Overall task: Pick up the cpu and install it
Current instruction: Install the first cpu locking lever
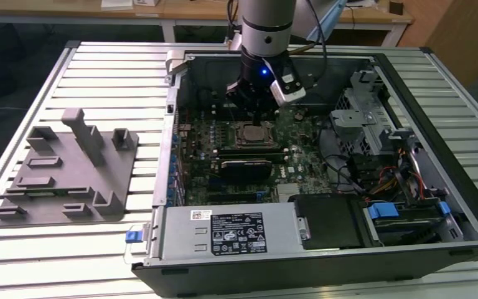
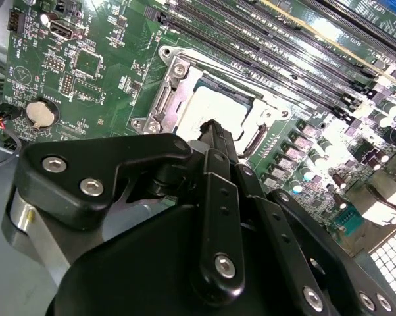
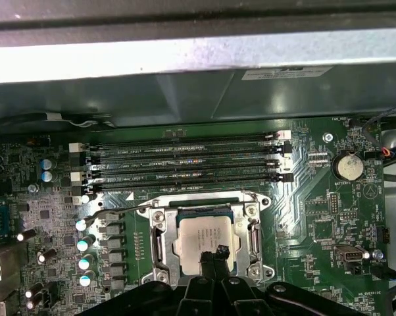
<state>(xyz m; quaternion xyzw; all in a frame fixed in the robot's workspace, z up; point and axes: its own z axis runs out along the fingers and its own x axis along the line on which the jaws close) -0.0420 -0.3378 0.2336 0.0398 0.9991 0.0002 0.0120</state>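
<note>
Single arm (image 1: 266, 25) upright, silver upper section, black wrist pointing straight down. The pincer (image 1: 258, 115) hangs at its tip; in the first wrist view the dark fingers (image 3: 219, 252) are pressed together, tips meeting.

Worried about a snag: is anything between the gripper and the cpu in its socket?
Nothing visible. The gripper sits just over the cpu, which lies bare inside the socket frame.
</note>
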